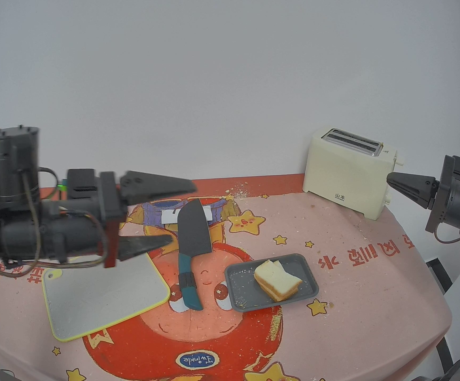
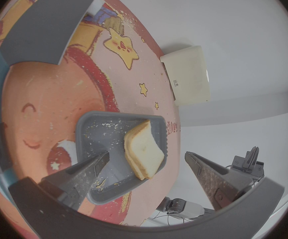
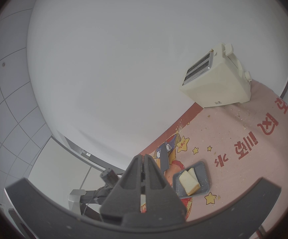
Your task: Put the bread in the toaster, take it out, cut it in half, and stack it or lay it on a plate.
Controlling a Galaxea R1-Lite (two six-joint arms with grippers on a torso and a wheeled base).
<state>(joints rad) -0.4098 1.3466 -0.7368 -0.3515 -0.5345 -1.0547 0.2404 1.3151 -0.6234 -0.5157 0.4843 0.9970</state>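
Observation:
Toasted bread [image 1: 276, 280] lies as stacked pieces on a grey rectangular plate [image 1: 300, 263] in the middle of the table. The cream toaster [image 1: 349, 173] stands at the back right with its slots empty. My left gripper [image 1: 183, 212] hangs open above the table's left side, over the knife, holding nothing. In the left wrist view the open left gripper [image 2: 147, 158] frames the bread [image 2: 144, 150] and plate [image 2: 84, 126] from a distance. Beside the toaster's right end, my right gripper [image 1: 390, 179] is shut and empty; its own view shows the right gripper [image 3: 144, 157] high over the table.
A knife [image 1: 193, 234] with a dark blade and a teal handle lies left of the plate. A white cutting board [image 1: 103, 297] with a yellow rim sits at the front left. Crumbs dot the patterned cloth. The table's back edge runs close behind the toaster.

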